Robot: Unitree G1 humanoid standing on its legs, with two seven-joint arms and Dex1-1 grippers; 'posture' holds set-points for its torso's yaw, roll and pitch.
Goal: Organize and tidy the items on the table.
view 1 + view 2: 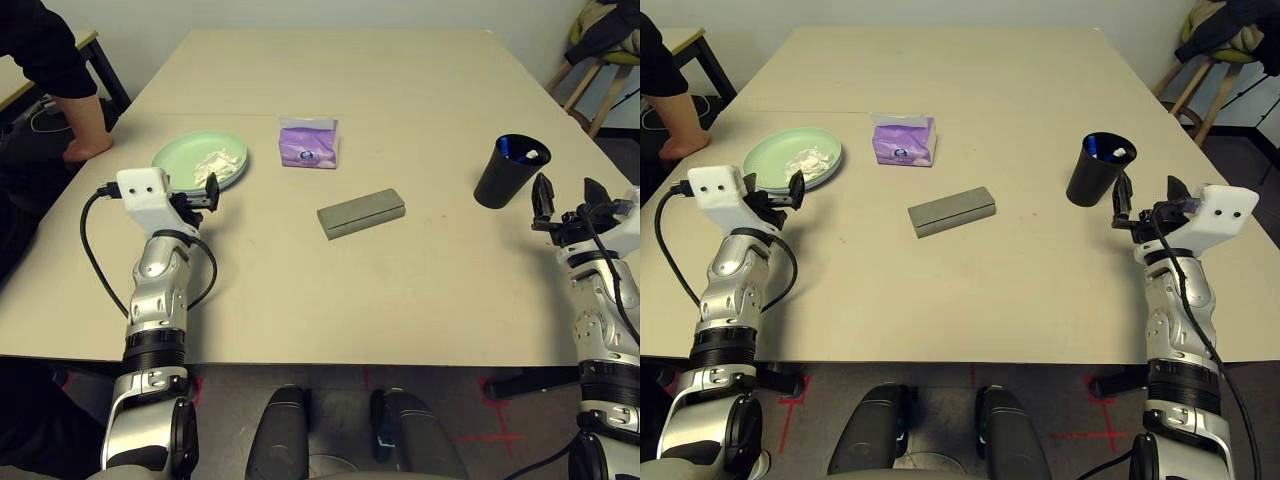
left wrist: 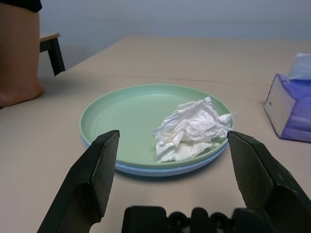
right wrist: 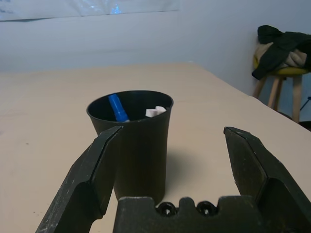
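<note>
A pale green plate lies stacked on a pale blue one at the left of the table, with a crumpled white tissue on it. My left gripper hovers open just in front of the plates. The purple tissue pack stands mid-table, and the grey glasses case lies in front of it. At the right, the black cup holds markers. My right gripper is open beside the cup, not touching it. The black sunglasses are out of view.
A person's arm rests on the table's left edge beyond the plates. A smaller table stands behind it. A stool with clothes is off the far right corner. A black cable loops from my left wrist.
</note>
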